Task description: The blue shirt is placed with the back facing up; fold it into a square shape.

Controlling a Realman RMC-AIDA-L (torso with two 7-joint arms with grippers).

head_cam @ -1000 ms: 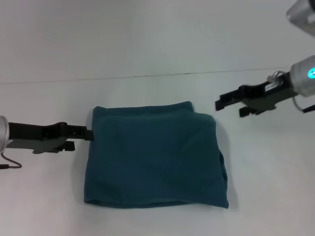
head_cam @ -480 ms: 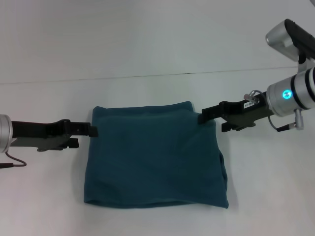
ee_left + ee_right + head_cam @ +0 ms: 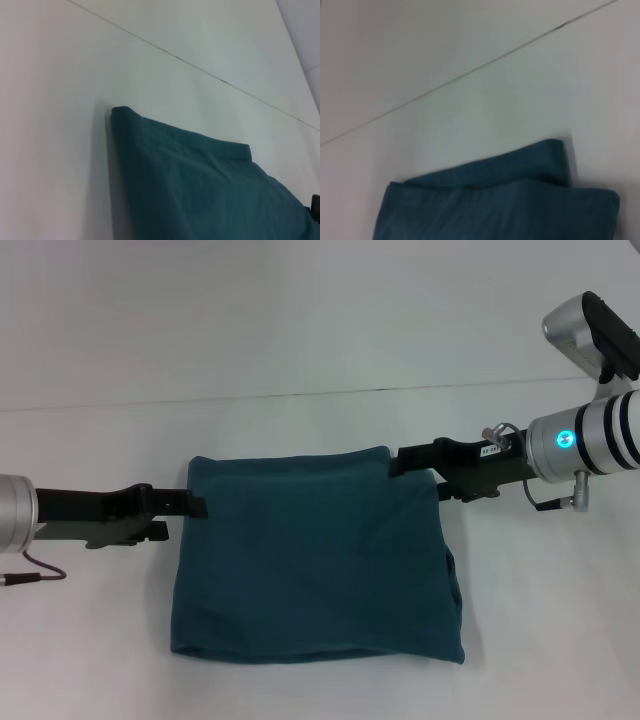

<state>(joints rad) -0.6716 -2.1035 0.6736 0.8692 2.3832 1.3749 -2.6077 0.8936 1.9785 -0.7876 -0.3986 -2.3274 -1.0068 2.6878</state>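
On the table [image 3: 90, 640], blue shirt [image 3: 315, 565] lies folded; both tools are open.

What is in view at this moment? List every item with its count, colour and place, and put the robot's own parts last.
dark teal-blue folded knit shirt: one, teal-blue, lying flat in a roughly square fold at the middle of the table, no lettering showing.
white table surface: one, white, under the shirt, with a thin dark seam line running across behind it.
thin dark cable: one, dark, at the robot's far left, attached to the left arm.
left pincer: one, black, low at the shirt's left edge near its far left corner.
right pincer: one, black on a silver arm with a lit cyan ring, at the shirt's far right corner.
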